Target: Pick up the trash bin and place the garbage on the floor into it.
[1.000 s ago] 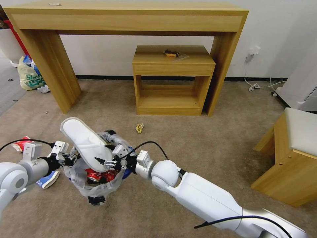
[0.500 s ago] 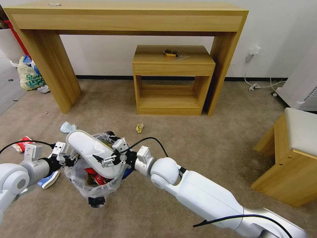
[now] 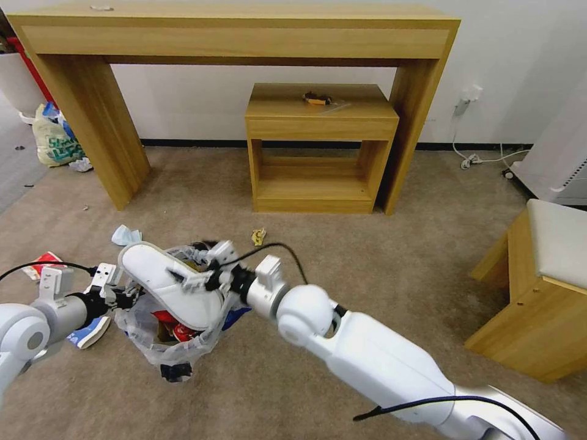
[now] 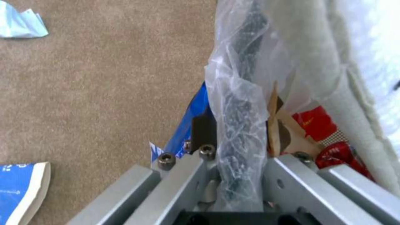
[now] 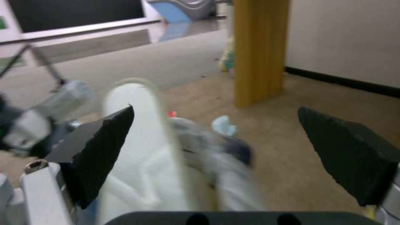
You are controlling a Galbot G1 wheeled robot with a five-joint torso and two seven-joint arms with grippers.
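The trash bin [image 3: 145,330], black with a clear crinkly liner, hangs just above the carpet. My left gripper [image 3: 125,297] is shut on its rim; in the left wrist view my left gripper [image 4: 246,153] pinches liner and black rim [image 4: 250,47]. A white slipper [image 3: 160,274] lies tilted across the bin's mouth over red wrappers inside. My right gripper [image 3: 197,278] is at the slipper's far side, and in the right wrist view my right gripper [image 5: 225,147] stands open, the slipper [image 5: 137,162] beside one pad. Garbage on the floor: pale blue tissue [image 3: 125,234], yellow wrapper [image 3: 258,236], red wrapper [image 3: 38,264], blue-and-white carton [image 3: 88,333].
A tall wooden console table [image 3: 244,36] stands at the wall with a low wooden shelf unit [image 3: 318,146] under it. A wooden stool with a pale cushion [image 3: 544,287] is at the right. A yellowish shopping bag [image 3: 54,142] sits far left. Open carpet lies ahead.
The slipper has come down from above the bin onto its mouth. My right gripper has shifted toward the bin's far side and opened. The left arm holds the bin about where it was.
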